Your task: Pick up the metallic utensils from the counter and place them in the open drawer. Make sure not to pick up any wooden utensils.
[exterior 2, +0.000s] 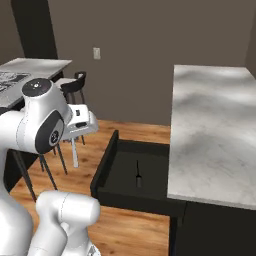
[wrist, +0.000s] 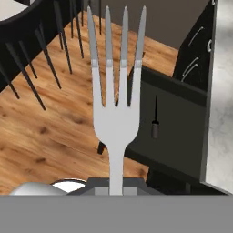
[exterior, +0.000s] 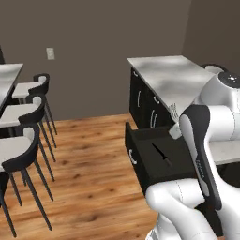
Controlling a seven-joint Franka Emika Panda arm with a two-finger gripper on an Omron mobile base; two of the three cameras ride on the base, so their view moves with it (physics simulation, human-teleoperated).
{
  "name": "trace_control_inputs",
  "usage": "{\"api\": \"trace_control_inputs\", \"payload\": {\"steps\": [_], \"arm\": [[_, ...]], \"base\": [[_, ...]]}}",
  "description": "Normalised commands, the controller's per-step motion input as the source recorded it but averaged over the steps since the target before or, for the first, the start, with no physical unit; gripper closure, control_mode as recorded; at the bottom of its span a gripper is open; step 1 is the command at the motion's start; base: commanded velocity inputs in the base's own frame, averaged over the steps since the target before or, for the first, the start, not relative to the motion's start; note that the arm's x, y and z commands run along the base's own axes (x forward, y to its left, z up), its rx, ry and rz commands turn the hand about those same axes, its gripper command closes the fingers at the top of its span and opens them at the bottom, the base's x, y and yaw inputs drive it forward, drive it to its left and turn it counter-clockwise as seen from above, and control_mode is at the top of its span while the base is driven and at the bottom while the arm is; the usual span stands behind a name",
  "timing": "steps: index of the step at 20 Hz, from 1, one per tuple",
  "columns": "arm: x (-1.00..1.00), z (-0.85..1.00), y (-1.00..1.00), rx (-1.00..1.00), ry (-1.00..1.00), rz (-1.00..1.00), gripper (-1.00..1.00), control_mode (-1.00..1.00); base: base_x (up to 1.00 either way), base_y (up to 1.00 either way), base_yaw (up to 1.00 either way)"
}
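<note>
Hand view: we see our end effector (wrist: 116, 189) clamped on the silver fork (wrist: 116, 98), tines up, above the wooden floor (wrist: 50, 132); the black knife (wrist: 155, 118) lies inside the open drawer (wrist: 170, 91).

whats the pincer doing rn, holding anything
Pincer: shut on the fork, tines pointing away, near the open drawer.

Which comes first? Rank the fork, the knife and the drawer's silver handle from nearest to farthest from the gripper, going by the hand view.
1. Fork: held in the shut gripper, tines pointing away from it.
2. Knife: lying inside the open drawer, beyond and right of the fork.
3. Silver handle: on the drawer front; the fork hides most of it in the hand view, so its place against the knife is uncertain.
</note>
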Motion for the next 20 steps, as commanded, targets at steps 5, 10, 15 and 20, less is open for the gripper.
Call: {"api": "trace_control_inputs", "payload": {"steps": [5, 10, 15, 20], "arm": [[0.0, 0.0, 0.0, 0.0, 0.0, 0.0, 1.0, 1.0], [0.0, 0.0, 0.0, 0.0, 0.0, 0.0, 1.0, 1.0], [0.0, 0.0, 0.0, 0.0, 0.0, 0.0, 1.0, 1.0], [0.0, 0.0, 0.0, 0.0, 0.0, 0.0, 1.0, 1.0]], "base": [[-0.01, -0.06, -0.28], [0.0, 0.0, -0.08], [0.0, 0.0, -0.04], [0.03, 0.0, -0.02]]}}
